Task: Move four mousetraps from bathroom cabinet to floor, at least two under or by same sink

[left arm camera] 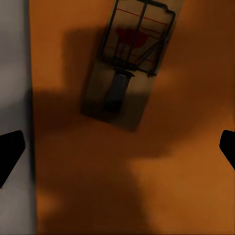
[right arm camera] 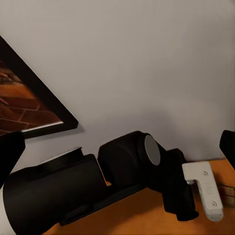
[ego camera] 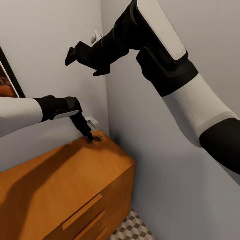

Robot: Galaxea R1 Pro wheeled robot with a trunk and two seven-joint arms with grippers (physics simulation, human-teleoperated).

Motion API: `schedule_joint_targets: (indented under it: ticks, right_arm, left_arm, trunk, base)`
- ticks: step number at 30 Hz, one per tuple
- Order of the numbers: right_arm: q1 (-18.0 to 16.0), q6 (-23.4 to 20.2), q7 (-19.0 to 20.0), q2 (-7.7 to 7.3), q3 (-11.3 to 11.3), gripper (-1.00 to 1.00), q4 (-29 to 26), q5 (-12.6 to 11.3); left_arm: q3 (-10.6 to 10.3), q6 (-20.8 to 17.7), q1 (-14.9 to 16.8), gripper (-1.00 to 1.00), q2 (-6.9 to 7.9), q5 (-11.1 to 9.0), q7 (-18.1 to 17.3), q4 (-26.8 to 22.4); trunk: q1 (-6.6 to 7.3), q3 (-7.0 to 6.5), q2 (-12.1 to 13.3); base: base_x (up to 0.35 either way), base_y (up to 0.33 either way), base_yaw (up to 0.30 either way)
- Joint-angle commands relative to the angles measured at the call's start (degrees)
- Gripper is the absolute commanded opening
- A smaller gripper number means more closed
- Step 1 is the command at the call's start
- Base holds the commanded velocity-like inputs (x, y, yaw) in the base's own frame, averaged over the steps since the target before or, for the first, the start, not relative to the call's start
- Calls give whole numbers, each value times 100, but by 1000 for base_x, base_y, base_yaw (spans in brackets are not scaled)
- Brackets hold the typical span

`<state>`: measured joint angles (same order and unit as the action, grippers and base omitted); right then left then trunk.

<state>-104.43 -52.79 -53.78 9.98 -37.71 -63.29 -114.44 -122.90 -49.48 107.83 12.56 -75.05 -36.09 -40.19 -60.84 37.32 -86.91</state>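
One mousetrap [left arm camera: 126, 66], a small tan wooden plate with a dark wire bar and a red spot, lies flat on the far right corner of the orange-brown cabinet [ego camera: 66, 180] top; the head view shows the same mousetrap [ego camera: 97, 137]. My left gripper [ego camera: 89, 136] points down right beside it, close over the cabinet top. In the left wrist view the left gripper [left arm camera: 117, 149] is open, its fingertips [left arm camera: 11, 152] wide apart with the trap ahead of them. My right gripper [ego camera: 85, 62] hangs open high above, near the wall corner, holding nothing. The other mousetraps are out of view.
Grey walls meet in a corner just behind the cabinet's right end. A dark-framed picture [ego camera: 8, 78] hangs on the left wall. A patch of cube-patterned floor tile [ego camera: 133, 230] shows beside the cabinet. Bar-handled drawer fronts [ego camera: 81, 206] face me.
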Motion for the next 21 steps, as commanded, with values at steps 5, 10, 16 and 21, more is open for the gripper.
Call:
schedule_joint_targets:
  ticks: [5,10,16,21]
  right_arm:
    - [-8,-3,-57,2,1,100,0,-46]
    - [-8,-3,-55,2,1,100,0,-45]
    - [-8,-3,-54,2,1,100,0,-44]
    - [-8,-4,-54,2,-3,100,5,-49]
  left_arm:
    - [-15,-9,10,100,1,-19,-13,11]
    - [-15,-5,10,100,1,-19,-18,17]
    - [-20,186,10,100,1,-19,-20,23]
    - [-23,511,10,100,5,-22,-26,68]
  trunk:
    - [0,6,-3]
    - [0,6,-3]
    - [0,6,-3]
    - [0,6,-3]
  base:
    - [23,35,0]
    - [7,12,0]
    - [2,3,0]
    - [0,0,0]
